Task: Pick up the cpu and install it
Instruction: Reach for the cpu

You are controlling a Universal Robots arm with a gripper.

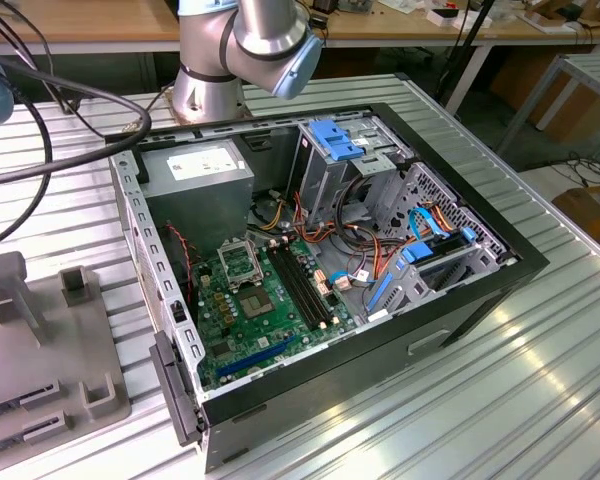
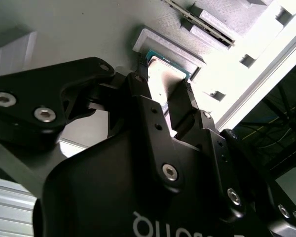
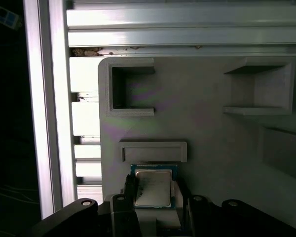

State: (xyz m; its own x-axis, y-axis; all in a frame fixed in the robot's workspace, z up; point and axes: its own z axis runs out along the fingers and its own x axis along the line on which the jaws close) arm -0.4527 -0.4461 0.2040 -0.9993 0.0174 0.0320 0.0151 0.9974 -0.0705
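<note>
The cpu (image 3: 153,187), a small square chip with a dull silver top and a green rim, lies on a grey printed fixture (image 3: 207,128) against a raised lip. My gripper (image 3: 154,191) straddles it, one black finger pressed to each side edge. In the second wrist view the cpu (image 2: 163,74) shows between the same fingers (image 2: 139,86) of the gripper (image 2: 160,89), still low against the fixture. In the exterior view the silver-framed socket (image 1: 242,258) sits on the green board (image 1: 265,310) inside the open computer case (image 1: 380,330).
The grey fixture (image 1: 40,340) lies on the ribbed metal table at the exterior view's left, beside the case. It carries raised blocks and pockets (image 3: 130,89). Black cables (image 1: 40,110) hang over that side. The arm's base (image 1: 215,70) stands behind the case.
</note>
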